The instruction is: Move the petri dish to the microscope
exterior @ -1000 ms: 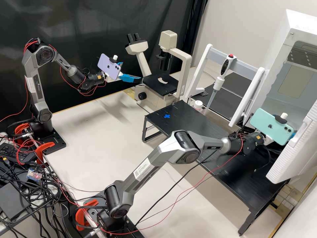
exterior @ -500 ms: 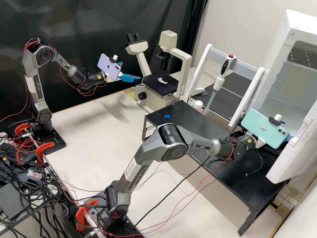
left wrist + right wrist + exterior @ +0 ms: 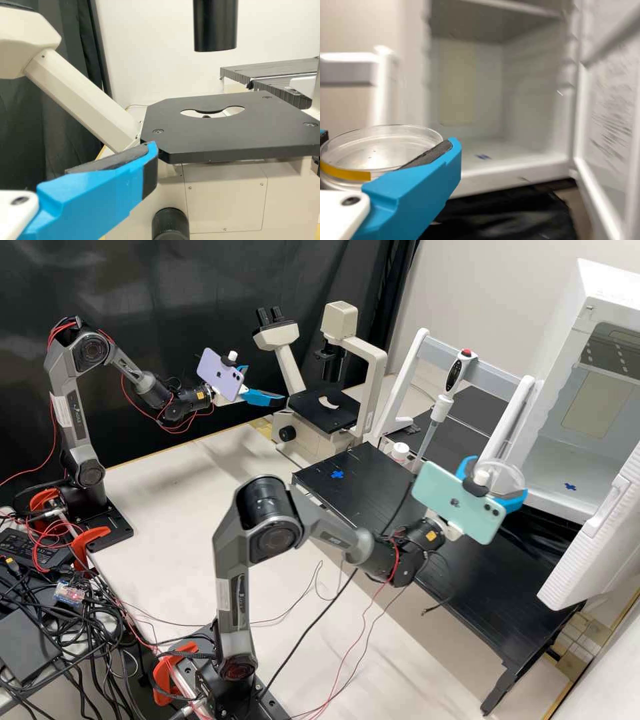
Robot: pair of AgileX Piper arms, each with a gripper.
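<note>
1. High view: the petri dish (image 3: pixel 505 475), a shallow disc of clear, glossy plastic, is clasped between the two blue fingers of the right gripper (image 3: pixel 496 479). It is held above the black table (image 3: pixel 393 490), near the opening of the white cabinet (image 3: pixel 559 500). Its broad face is turned mostly upward; being round, it is given no long axis. The right arm (image 3: pixel 233 593) is raised steeply from its base, bent sharply at the elbow and sloped down through the forearm. The left arm (image 3: pixel 80 427) is bent likewise, and the left gripper (image 3: pixel 265 385) is held beside the microscope (image 3: pixel 375 373), its fingers spread apart.

2. Left wrist view: a smooth blue finger lined with a dark pad is seen near the stage (image 3: pixel 200 142), a flat matte-black plate with clipped corners, pierced by a curved opening.

3. Right wrist view: the dish is gripped by its side wall, against which a rough, dark pad is pressed. A yellow strip (image 3: pixel 345 173) is wrapped along part of that wall.
</note>
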